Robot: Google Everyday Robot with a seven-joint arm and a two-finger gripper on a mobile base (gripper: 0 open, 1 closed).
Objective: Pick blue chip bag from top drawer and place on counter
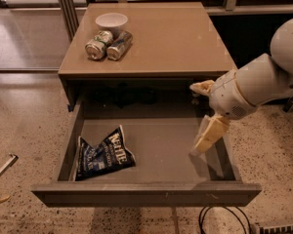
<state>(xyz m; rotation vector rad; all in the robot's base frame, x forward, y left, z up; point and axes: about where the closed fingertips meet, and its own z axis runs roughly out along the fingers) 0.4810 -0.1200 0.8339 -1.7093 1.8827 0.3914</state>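
The blue chip bag [102,154] lies crumpled on the floor of the top drawer [146,195], in its front left corner. The drawer is pulled fully out. The counter [176,38] is the tan top of the cabinet behind it. My gripper [194,121] hangs over the right side of the drawer, well to the right of the bag. Its two cream fingers [209,133] are spread apart and hold nothing. The white arm reaches in from the right edge of the view.
Two silver-green cans [107,45] lie on the counter's back left, next to a white bowl [111,21]. Black cables [224,218] lie on the speckled floor at the front right. A metal bar [2,169] pokes in at the left.
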